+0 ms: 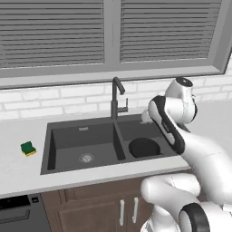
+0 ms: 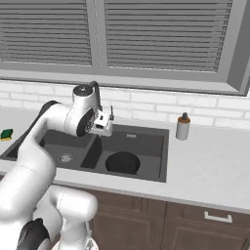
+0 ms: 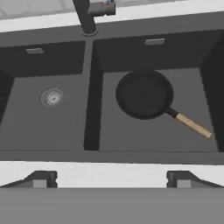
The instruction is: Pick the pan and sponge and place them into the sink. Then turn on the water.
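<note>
Currently: pan [image 3: 144, 94] lying flat on floor of right basin of sink [image 1: 81, 124], black bowl upward, wooden handle angled toward the basin's front right corner in hand view. Same pan seen as dark disc in right basin in left base view [image 1: 144, 147] and right base view [image 2: 122, 162].

Sponge [image 1: 28, 148] on white counter [image 1: 18, 167], left of sink, apart from its rim, green face up with yellow edge showing. Seen also at far left edge of right base view [image 2: 6, 134].

Gripper [image 3: 111, 179] spread wide, fingertips [image 3: 41, 179] far apart at bottom of hand view, nothing between them, nothing held. Positioned above sink's front edge, looking down on both basins; pan well below and clear of it. Hand itself partly visible above the divider in right base view [image 2: 102, 124]; jaws not resolvable there.

Left basin: round metal drain [image 3: 51, 97] visible, no objects in it. Central divider between the two basins.

Faucet [image 1: 117, 97] upright behind divider, gooseneck dark grey, side lever toward the right. No stream visible from spout.

Soap dispenser bottle [image 2: 182, 127] on counter right of sink, near back wall.
</note>
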You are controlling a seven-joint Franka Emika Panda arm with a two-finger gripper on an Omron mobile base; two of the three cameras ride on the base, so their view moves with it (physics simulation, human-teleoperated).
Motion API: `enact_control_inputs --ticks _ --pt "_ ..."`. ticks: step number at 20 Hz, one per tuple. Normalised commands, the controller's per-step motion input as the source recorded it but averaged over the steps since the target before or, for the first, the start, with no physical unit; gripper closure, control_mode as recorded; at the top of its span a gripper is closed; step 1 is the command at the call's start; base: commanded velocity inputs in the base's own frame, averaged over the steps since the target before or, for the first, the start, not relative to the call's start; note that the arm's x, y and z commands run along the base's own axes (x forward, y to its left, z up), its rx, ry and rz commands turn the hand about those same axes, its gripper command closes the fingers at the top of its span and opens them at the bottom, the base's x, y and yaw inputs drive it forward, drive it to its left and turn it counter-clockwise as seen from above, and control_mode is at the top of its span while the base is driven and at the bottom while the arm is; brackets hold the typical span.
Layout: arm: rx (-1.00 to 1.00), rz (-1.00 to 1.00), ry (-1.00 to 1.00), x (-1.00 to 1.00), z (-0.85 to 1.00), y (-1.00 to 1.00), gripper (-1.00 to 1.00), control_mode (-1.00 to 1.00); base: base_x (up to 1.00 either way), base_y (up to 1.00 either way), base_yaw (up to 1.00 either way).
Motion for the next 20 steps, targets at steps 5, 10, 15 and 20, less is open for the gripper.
enact_control_inputs --ticks 5,10,15,20 --pt "0.13 -0.07 -0.09 -0.48 0.55 0.9 -1.0 -1.0 0.0 0.0 0.0" --pt "0.0 0.0 -0.02 -0.03 0.4 1.0 -1.0 -1.0 0.0 0.0 0.0" --pt "-0.08 0.0 0.0 0.04 0.13 1.0 -1.0 -1.0 0.0 0.0 0.0" --pt "-0.1 0.0 0.02 0.09 0.0 1.0 -1.0 -1.0 0.0 0.0 0.0"
